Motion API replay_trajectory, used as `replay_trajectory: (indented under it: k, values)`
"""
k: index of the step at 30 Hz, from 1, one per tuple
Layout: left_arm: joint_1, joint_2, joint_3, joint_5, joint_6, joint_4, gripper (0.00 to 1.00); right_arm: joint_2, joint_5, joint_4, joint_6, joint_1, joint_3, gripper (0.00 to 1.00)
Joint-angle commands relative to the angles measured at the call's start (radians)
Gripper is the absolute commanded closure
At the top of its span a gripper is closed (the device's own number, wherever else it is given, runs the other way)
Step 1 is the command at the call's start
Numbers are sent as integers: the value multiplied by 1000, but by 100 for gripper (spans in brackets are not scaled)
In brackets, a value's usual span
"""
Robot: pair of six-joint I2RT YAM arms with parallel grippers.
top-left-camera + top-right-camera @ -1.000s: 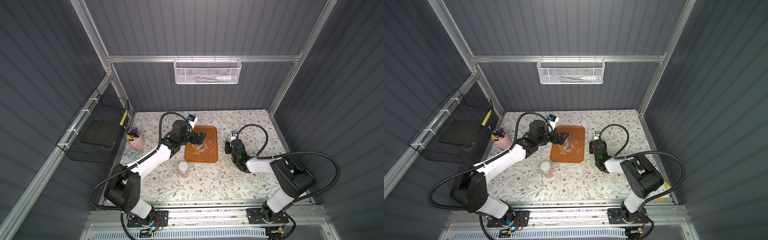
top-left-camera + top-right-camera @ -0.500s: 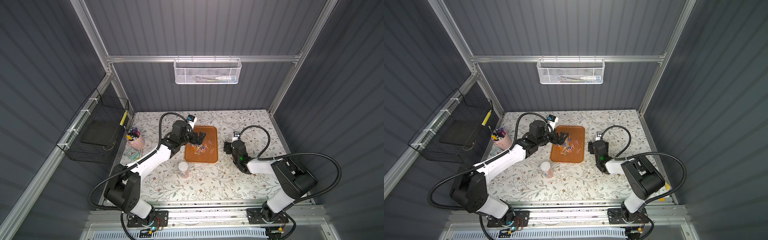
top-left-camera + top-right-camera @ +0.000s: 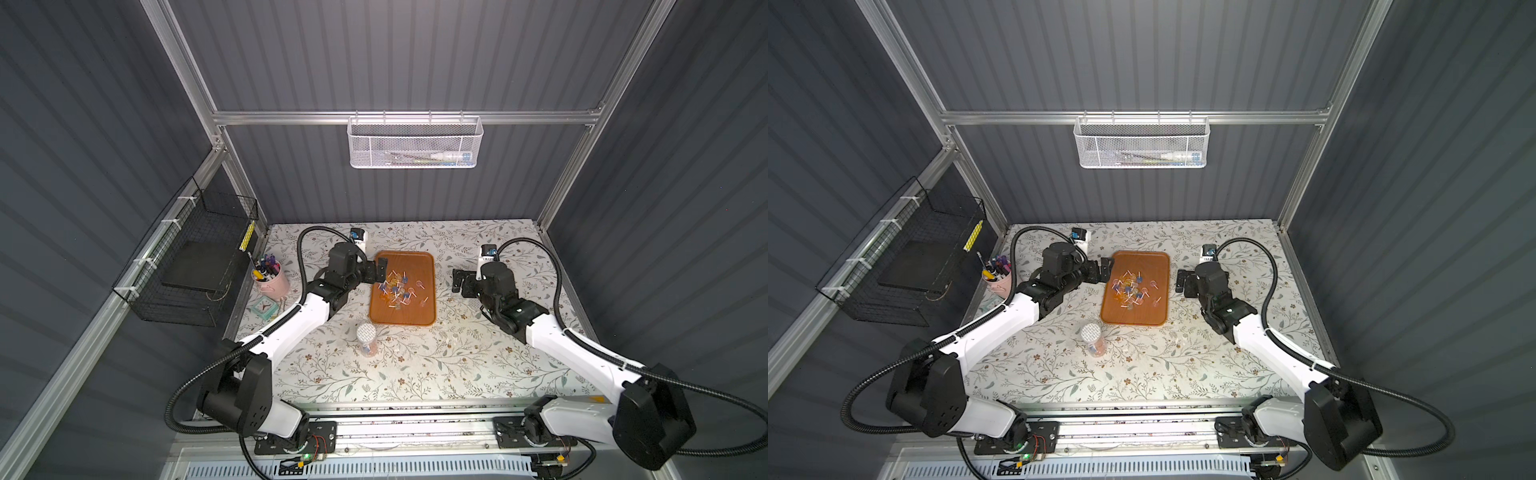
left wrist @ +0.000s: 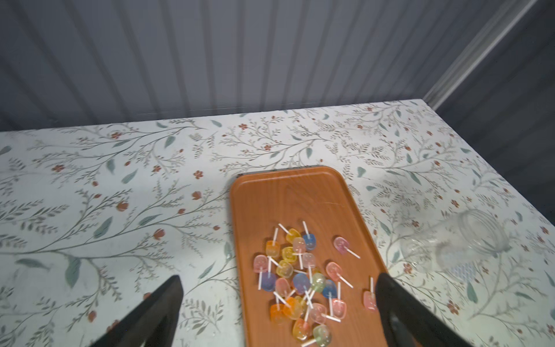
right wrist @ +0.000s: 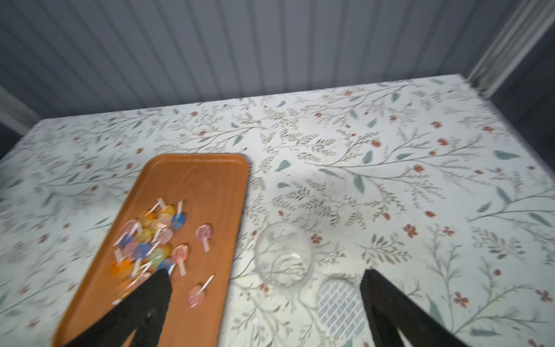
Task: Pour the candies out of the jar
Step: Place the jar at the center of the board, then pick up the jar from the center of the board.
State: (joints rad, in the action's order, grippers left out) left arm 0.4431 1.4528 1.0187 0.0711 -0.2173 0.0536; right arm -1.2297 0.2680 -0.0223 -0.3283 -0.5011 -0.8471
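Floral-cloth table (image 3: 415, 374), dark slatted walls. One orange tray (image 3: 409, 318), two jars, two claws. Candies (image 3: 398, 289): roughly two dozen tiny lollipops, too overlapped for an exact count, with translucent orange, yellow, pink and blue heads on short white sticks. They are heaped on the tray toward the left arm's side, a few strays apart. Empty clear jar (image 5: 283, 255) lies on its side on the cloth beside the tray, white lid (image 5: 341, 306) flat next to it. Second jar (image 3: 365, 338) stands lidded in front of the tray, coloured bits inside. Left claw (image 3: 376, 272) is spread wide, empty, at the tray edge. Right claw (image 3: 457, 281) is spread wide, empty, near the empty jar.
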Motion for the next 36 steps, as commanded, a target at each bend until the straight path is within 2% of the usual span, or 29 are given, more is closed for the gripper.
replay_trajectory:
  k: [1, 4, 8, 14, 23, 30, 36]
  values:
    - [-67, -53, -56, 45, -66, 9, 0, -1, -230, -281, -47, -59, -101, 1]
    - [-114, -102, -106, 52, -69, 5, 0, -57, -302, -329, -33, -179, -175, 1]
    - [-168, -161, -170, 55, -94, -13, 0, -153, -404, -279, 6, -331, -236, 1]
    - [-227, -197, -230, 32, -137, -25, 0, -363, -429, -320, 72, -463, -410, 1]
    - [-261, -178, -218, 15, -146, -26, 0, -651, -262, -558, 103, -557, -697, 1]
    - [-289, -176, -216, 15, -154, -27, 0, -709, -224, -580, 110, -588, -736, 3]
    - [-294, -170, -209, 13, -153, -36, 0, -784, -189, -630, 106, -610, -804, 11]
